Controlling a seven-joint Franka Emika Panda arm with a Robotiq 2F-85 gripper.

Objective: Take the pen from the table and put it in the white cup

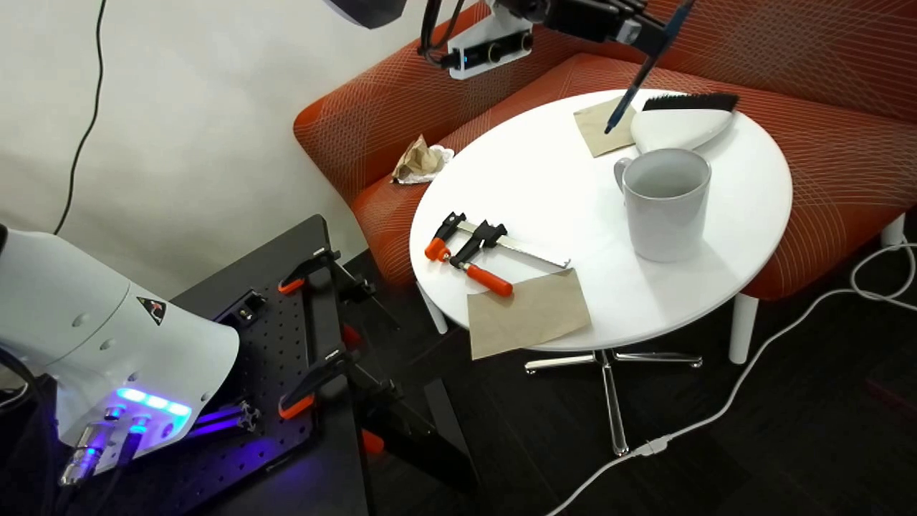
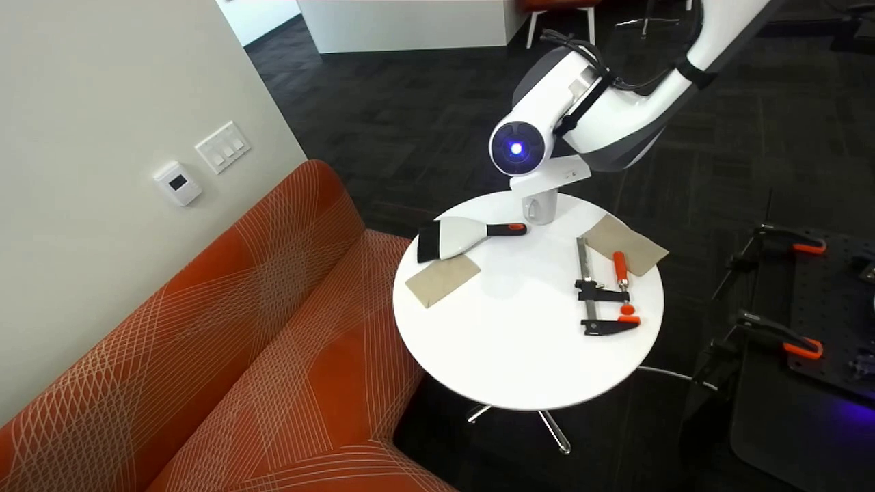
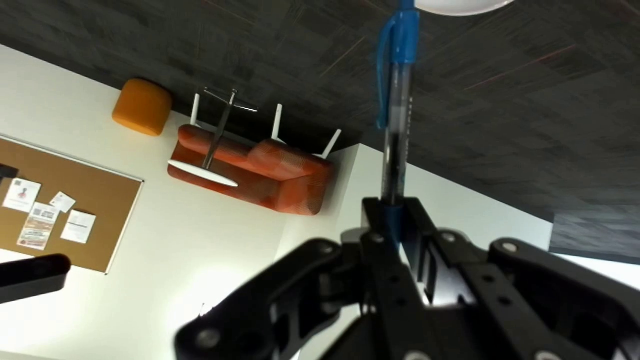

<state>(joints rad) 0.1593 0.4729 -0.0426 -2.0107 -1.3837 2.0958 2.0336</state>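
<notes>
My gripper [image 1: 655, 39] is shut on the blue pen [image 1: 634, 93]. The pen hangs tilted down from the fingertips, above the far part of the round white table [image 1: 537, 186]. In the wrist view the fingertips [image 3: 393, 212] pinch one end of the pen [image 3: 398, 100], which has a blue cap and clear barrel. The white cup [image 1: 666, 215] stands upright on the table, below the pen's height in an exterior view. It also shows in an exterior view [image 2: 540, 207], partly hidden by the arm, which hides the gripper there. A white curved edge tops the wrist view; I cannot tell what it is.
A white brush [image 1: 677, 129] lies beside the cup, over a tan pad [image 1: 593, 127]. An orange-and-black clamp [image 1: 487, 244] and another tan pad [image 1: 534, 312] lie near the table's edge. A red sofa [image 2: 328, 355] wraps around the table.
</notes>
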